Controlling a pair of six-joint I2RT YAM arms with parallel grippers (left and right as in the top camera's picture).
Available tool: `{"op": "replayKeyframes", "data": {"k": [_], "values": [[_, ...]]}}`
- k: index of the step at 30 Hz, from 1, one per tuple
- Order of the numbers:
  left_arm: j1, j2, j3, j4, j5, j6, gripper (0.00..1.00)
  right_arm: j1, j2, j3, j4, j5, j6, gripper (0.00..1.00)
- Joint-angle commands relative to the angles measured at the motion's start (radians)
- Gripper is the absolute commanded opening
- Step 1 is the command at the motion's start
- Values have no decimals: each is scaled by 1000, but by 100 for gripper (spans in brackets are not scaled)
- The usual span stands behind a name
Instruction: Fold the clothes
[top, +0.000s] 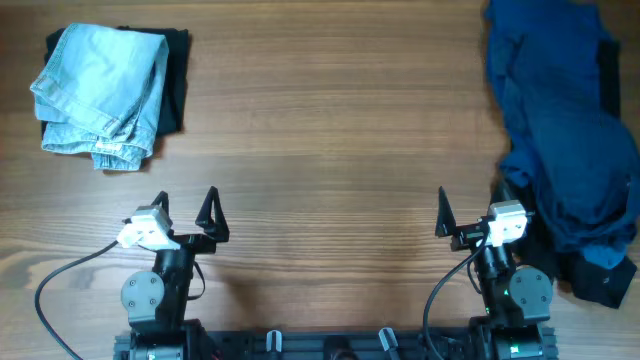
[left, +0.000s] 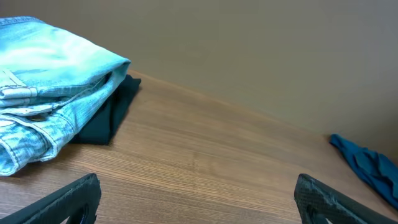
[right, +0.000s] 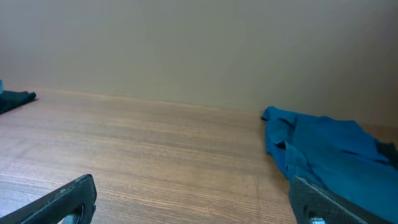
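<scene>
The clothes lie in two groups. A folded pale denim piece (top: 100, 90) rests on a black piece (top: 177, 80) at the far left of the table; the left wrist view shows the same denim piece (left: 50, 93) and black piece (left: 112, 115). A crumpled medium-blue heap (top: 560, 130) with a dark piece (top: 605, 280) under its near end fills the right side, and the heap (right: 323, 143) also appears in the right wrist view. My left gripper (top: 185, 210) (left: 198, 199) is open over bare wood near the front. My right gripper (top: 470, 208) (right: 193, 199) is open too, just left of the blue heap.
The wooden table (top: 330, 150) stretches between the two groups of clothes. Both arm bases and their cables (top: 60, 290) sit along the front edge. A plain wall (right: 186, 43) stands behind the table's far edge.
</scene>
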Motion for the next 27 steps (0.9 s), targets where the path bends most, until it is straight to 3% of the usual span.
{"op": "replayKeyframes", "data": {"k": [1, 20, 27], "values": [[-6, 2, -4, -6, -10, 19, 100, -6, -13, -1, 2, 2, -8, 100], [-6, 2, -4, -6, -10, 19, 100, -6, -13, -1, 2, 5, -13, 100], [-6, 2, -4, -3, -9, 16, 100, -6, -13, -1, 4, 18, -170, 100]]}}
